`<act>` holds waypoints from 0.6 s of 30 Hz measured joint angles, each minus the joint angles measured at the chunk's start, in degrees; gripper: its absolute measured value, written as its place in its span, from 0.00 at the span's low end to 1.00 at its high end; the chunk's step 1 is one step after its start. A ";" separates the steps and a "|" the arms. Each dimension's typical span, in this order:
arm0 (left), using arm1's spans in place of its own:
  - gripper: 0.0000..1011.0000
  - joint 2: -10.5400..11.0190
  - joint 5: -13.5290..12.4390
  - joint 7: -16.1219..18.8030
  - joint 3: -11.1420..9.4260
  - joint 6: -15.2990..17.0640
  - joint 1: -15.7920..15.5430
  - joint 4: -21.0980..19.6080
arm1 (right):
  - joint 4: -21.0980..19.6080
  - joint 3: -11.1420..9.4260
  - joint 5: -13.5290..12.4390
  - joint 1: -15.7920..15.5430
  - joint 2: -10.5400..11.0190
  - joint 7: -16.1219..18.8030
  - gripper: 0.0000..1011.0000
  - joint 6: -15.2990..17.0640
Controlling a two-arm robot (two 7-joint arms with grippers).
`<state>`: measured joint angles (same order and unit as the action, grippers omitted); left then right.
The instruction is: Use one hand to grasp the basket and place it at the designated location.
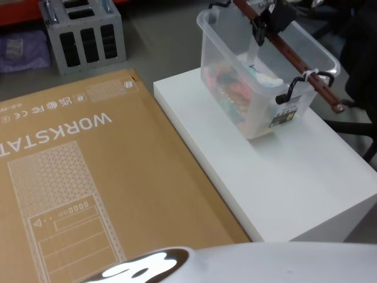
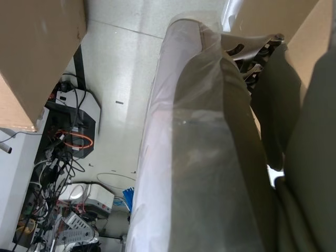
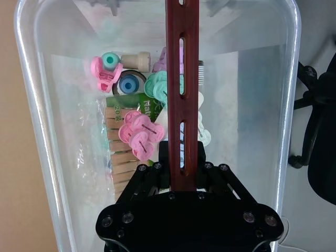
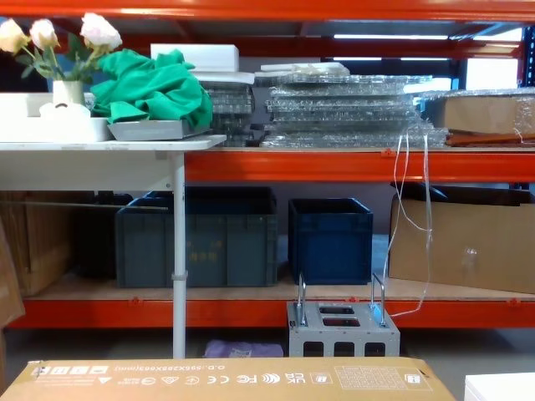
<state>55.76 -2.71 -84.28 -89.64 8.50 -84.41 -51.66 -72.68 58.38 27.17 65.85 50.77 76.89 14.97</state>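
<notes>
The basket, a translucent white tub holding coloured small items, stands at the far end of the white table. I cannot tell whether its base touches the tabletop. Its reddish-brown bar handle is raised above the rim. My right gripper comes in from the far side and is shut on the bar. In the right wrist view the gripper clamps the handle from both sides over the open basket.
A large flat cardboard box lies beside the table on the left. A grey metal crate stands on the floor behind it. A black chair is right of the basket. Dark blue crates sit on the shelf ahead.
</notes>
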 joint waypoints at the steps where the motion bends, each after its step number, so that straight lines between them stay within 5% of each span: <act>1: 0.00 -0.01 0.00 0.00 0.00 0.00 0.00 0.00 | 0.07 -0.05 0.13 -0.24 -0.05 -0.05 0.24 -0.01; 18: 0.00 0.00 0.00 0.00 0.00 0.00 0.00 0.00 | -0.42 -0.82 1.68 -2.55 -0.62 -0.20 0.24 -1.36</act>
<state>55.76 -2.71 -84.28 -89.64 8.50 -84.40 -51.65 -73.10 57.56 28.84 63.30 50.15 76.69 13.61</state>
